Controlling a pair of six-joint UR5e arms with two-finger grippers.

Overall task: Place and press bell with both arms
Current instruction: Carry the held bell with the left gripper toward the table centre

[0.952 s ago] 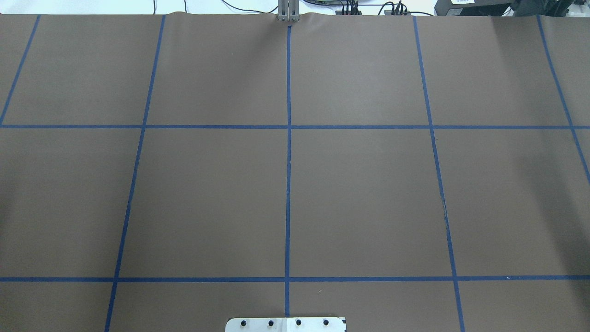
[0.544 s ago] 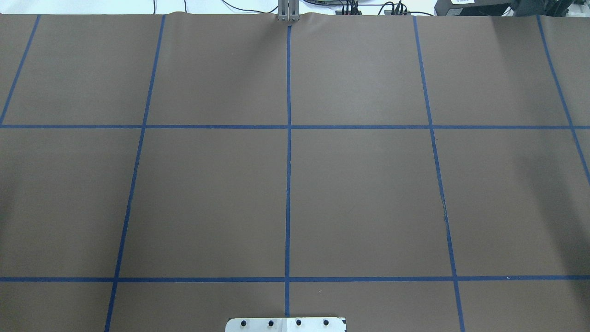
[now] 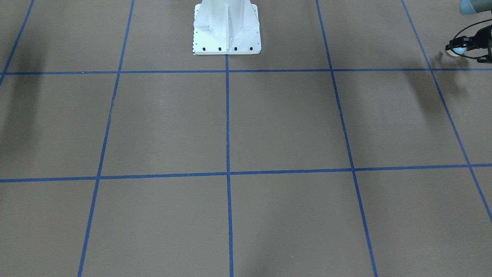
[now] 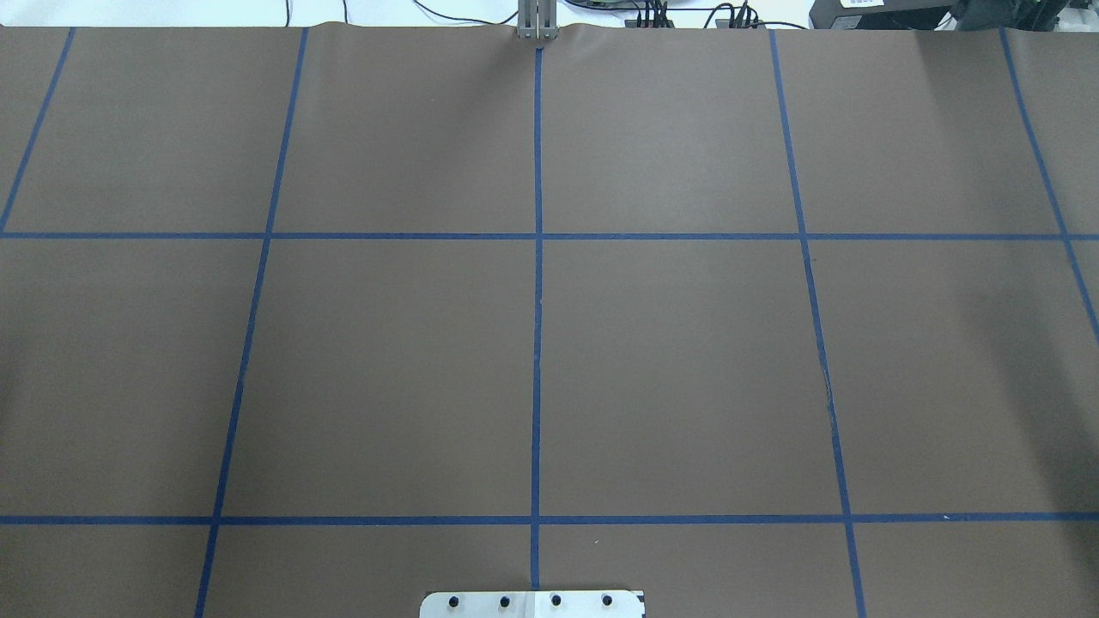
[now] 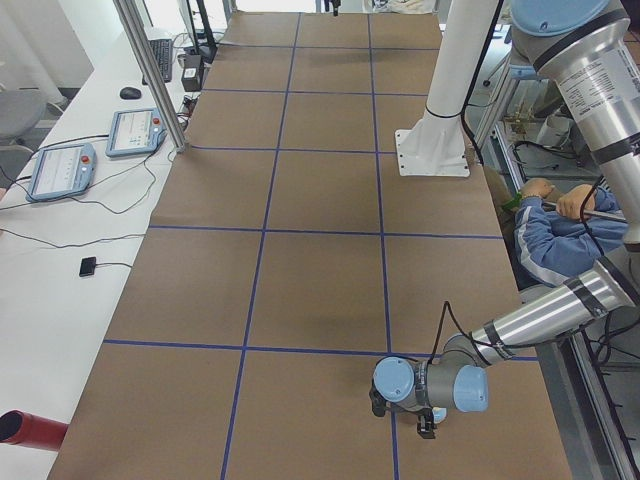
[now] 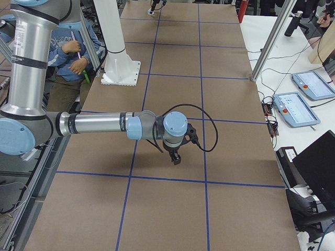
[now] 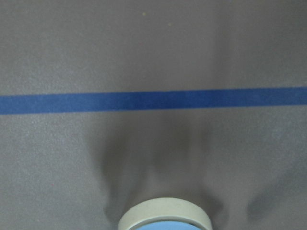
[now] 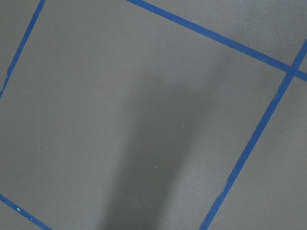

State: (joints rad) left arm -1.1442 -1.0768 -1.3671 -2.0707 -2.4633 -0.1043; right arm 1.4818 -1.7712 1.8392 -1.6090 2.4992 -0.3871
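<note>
We begin at the robot's left. The left gripper [image 3: 461, 47] has its fingers open around the bell [image 3: 456, 51] — the small light-blue and cream dome sits between them. The gripper's shadow lies apart from it on the table [image 3: 269, 123], so we think the gripper hangs a little above the surface, while the bell rests on it. In the left wrist view the bell shows at the bottom edge, just under the camera, and a blue tape line [image 7: 153, 101] crosses the table ahead of the fingers. We judge that the step in hand is the grasping: the bell is on the table and not yet gripped.

Further to the right, the right gripper [image 6: 176, 156] points downward over the table, well apart from the left gripper and from the bell. It shows only in the side views, and its fingers are spread.

The next move, as we judge it, calls for closing the left fingers on the bell, then placing it and letting go without tipping it — after that the right gripper would have to travel across and press the bell from above.
</note>
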